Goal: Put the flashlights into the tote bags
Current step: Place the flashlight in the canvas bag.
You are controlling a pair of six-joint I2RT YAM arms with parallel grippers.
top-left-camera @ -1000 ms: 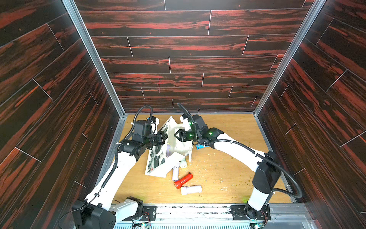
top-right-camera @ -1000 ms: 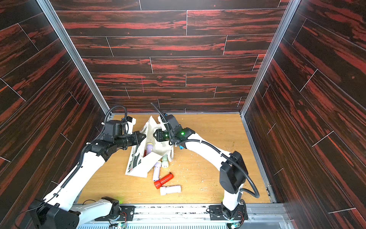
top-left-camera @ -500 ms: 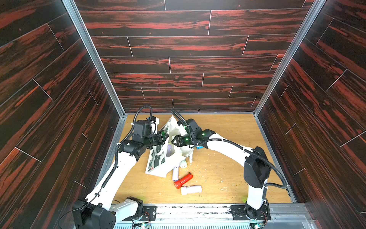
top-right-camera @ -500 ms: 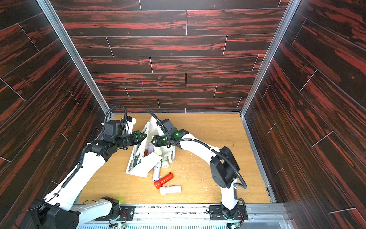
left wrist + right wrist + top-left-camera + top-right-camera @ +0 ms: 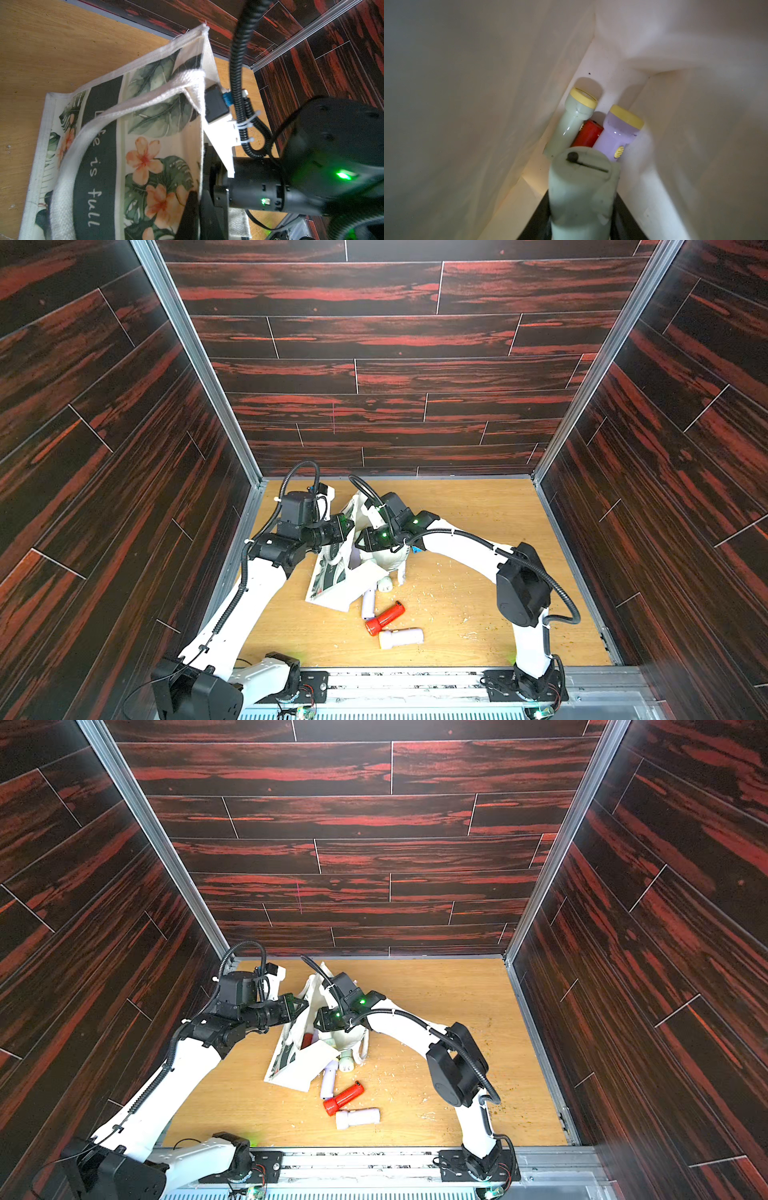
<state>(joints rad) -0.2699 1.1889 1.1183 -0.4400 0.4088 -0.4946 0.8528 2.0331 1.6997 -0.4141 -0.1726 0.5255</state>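
My right hand [image 5: 582,222] was pressed tight on a pale flashlight [image 5: 581,178]. It was deep inside the tote bag [image 5: 467,104], so I could leave it with the others. Just past it lay a green-white flashlight [image 5: 571,122], a red flashlight [image 5: 588,135] and a lilac flashlight [image 5: 618,133], packed close at the bag's bottom. They were smooth, shiny plastic tubes with wider heads, and two had yellow rims.

My left hand [image 5: 200,212] pinched the bag's rim, I think to keep the mouth open. The cloth looked rough and floppy, with leaves, flowers and white letters.

The bag lay on the left side of the wooden table [image 5: 478,614]. Nearer to me, outside it, lay a loose lilac flashlight [image 5: 368,602], a loose red flashlight [image 5: 384,617] and a loose pale flashlight [image 5: 401,637].
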